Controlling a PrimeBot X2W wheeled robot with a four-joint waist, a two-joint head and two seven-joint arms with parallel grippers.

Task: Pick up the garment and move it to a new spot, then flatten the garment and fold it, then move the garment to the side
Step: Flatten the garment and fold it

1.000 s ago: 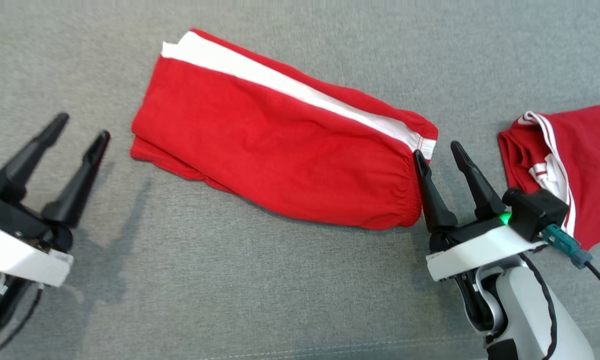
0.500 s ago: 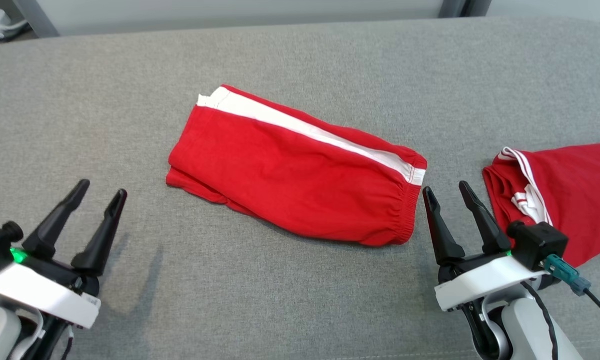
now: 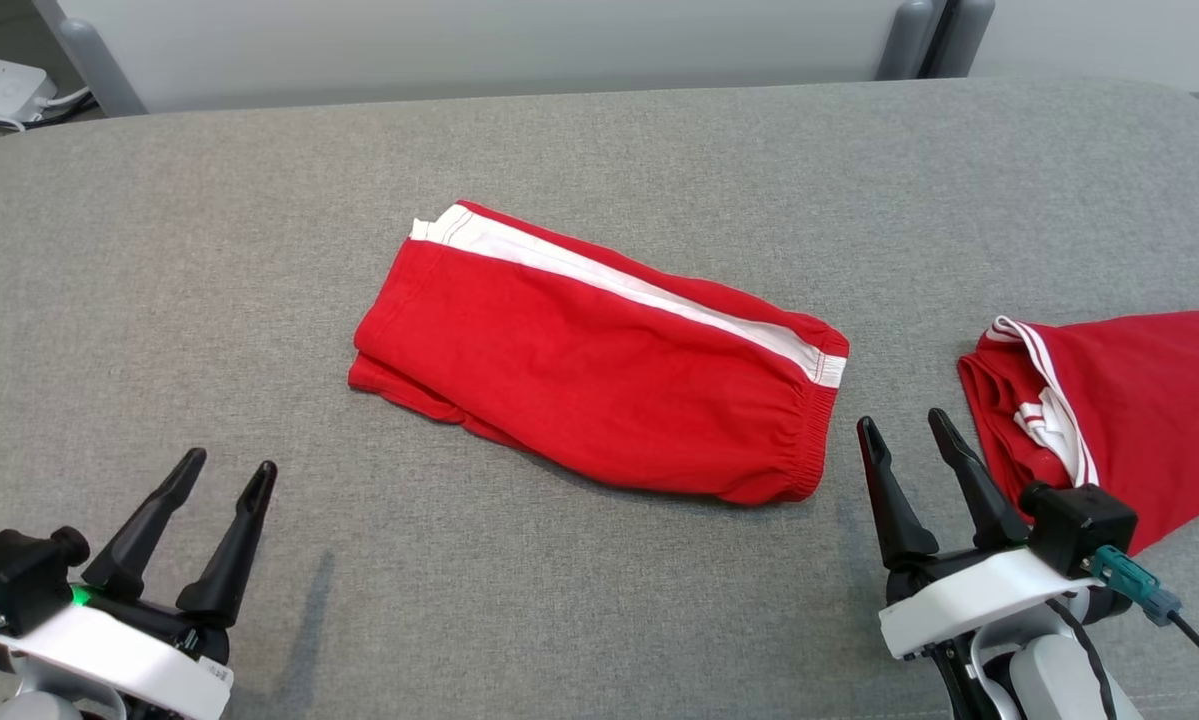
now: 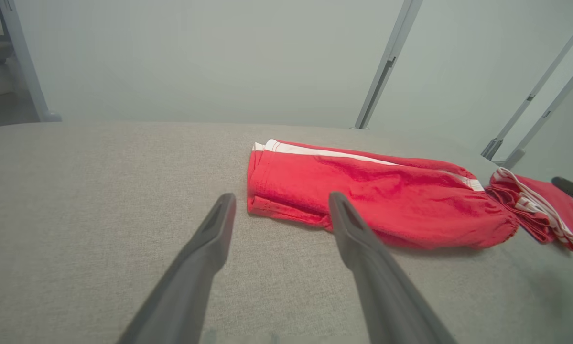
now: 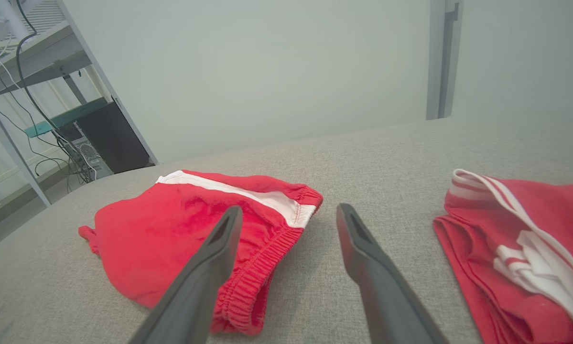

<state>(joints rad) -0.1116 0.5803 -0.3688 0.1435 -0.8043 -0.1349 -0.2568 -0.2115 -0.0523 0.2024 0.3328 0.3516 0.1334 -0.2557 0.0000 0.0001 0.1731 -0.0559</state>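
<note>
Garment (image 3: 599,370), red, folded, centre of counter (image 3: 209,250); left pincer (image 3: 232,462) and right pincer (image 3: 900,420) open, empty; you should grip both ends together, keeping folds intact.

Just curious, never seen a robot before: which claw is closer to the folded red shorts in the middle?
Right. The right gripper sits just off the waistband end of the red shorts, open, not touching. The left gripper hangs open, farther back from the other end.
</note>
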